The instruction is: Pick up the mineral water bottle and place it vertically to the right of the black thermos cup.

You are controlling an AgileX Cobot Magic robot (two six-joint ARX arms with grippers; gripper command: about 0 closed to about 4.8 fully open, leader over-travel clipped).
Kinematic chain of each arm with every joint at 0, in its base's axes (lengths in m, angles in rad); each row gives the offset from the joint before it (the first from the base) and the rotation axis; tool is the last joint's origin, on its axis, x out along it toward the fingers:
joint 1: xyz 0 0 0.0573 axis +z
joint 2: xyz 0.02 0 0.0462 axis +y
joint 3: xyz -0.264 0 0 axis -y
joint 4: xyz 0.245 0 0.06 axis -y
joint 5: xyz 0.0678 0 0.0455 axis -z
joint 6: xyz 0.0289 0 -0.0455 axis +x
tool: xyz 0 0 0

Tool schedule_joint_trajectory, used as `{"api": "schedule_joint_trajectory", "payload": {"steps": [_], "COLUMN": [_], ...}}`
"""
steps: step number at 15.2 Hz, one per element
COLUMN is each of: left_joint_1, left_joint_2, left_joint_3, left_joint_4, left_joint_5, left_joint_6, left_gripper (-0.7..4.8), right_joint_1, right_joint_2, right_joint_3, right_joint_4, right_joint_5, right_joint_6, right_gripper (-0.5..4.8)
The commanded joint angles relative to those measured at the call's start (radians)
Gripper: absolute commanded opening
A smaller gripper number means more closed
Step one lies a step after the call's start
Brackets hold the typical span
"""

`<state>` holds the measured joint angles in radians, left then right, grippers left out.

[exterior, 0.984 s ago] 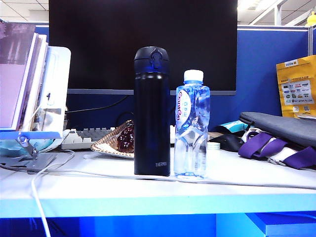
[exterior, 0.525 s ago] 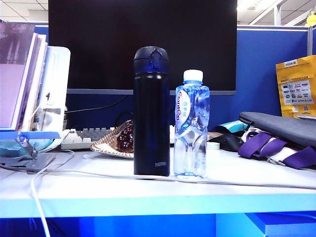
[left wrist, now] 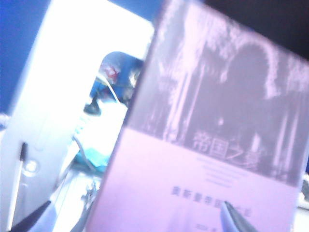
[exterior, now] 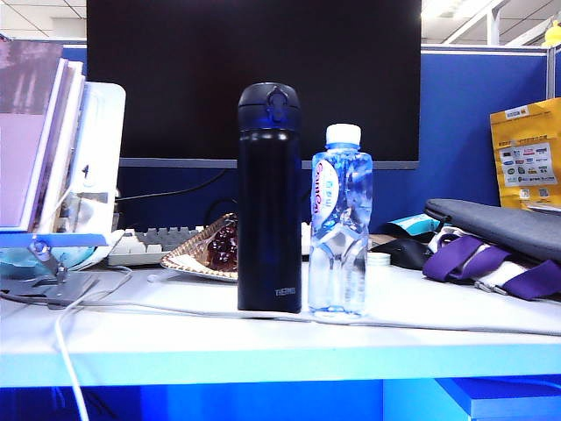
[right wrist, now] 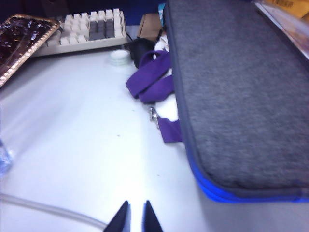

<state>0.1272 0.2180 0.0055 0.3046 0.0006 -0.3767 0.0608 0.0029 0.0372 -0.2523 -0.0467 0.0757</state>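
The black thermos cup [exterior: 269, 202] stands upright mid-table in the exterior view. Right beside it, on its right, the mineral water bottle [exterior: 340, 224] stands upright with its white cap on top. Neither gripper shows in the exterior view. In the left wrist view my left gripper [left wrist: 135, 212] is open, its fingertips [left wrist: 231, 215] spread wide close in front of a pink book cover [left wrist: 203, 145], holding nothing. In the right wrist view my right gripper [right wrist: 136, 208] is shut and empty, low over the bare white tabletop [right wrist: 87, 121].
Books on a stand [exterior: 39, 140] fill the left side. A dark monitor [exterior: 254, 79], a keyboard [exterior: 149, 244] and a snack tray [exterior: 203, 253] sit behind. A grey bag [right wrist: 231, 87] with purple straps [right wrist: 152, 82] lies at the right. A white cable [exterior: 175, 307] crosses the front.
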Motion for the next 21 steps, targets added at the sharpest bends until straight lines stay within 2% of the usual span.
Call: {"api": "schedule_joint_trajectory", "payload": {"steps": [1, 4, 6, 7, 10, 19, 21], "left_joint_1": [0.001, -0.001, -0.001, -0.001, -0.001, -0.001, 0.000], "left_joint_2": [-0.104, -0.151, -0.213, -0.216, -0.216, -0.216, -0.216], "left_joint_3": [0.000, 0.000, 0.000, 0.000, 0.000, 0.000, 0.000], "left_joint_4": [-0.080, -0.100, -0.136, -0.125, -0.118, -0.229, -0.315], "left_joint_5": [0.000, 0.003, -0.005, -0.040, -0.049, -0.049, -0.019], "left_joint_6": [0.053, 0.056, 0.126, 0.141, 0.141, 0.146, 0.363], "left_gripper": [4.79, 4.79, 4.79, 4.79, 4.79, 4.79, 4.79], "right_joint_1": [0.000, 0.000, 0.000, 0.000, 0.000, 0.000, 0.000], "right_joint_2": [0.000, 0.000, 0.000, 0.000, 0.000, 0.000, 0.000], "right_joint_3": [0.003, 0.003, 0.003, 0.003, 0.003, 0.003, 0.003], "right_joint_4": [-0.013, -0.013, -0.013, -0.013, -0.013, -0.013, -0.013], "right_joint_5": [0.002, 0.003, 0.003, 0.003, 0.002, 0.003, 0.003], "right_joint_6": [0.003, 0.003, 0.003, 0.003, 0.003, 0.003, 0.003], "right_gripper": [0.49, 0.49, 0.50, 0.49, 0.49, 0.49, 0.49]}}
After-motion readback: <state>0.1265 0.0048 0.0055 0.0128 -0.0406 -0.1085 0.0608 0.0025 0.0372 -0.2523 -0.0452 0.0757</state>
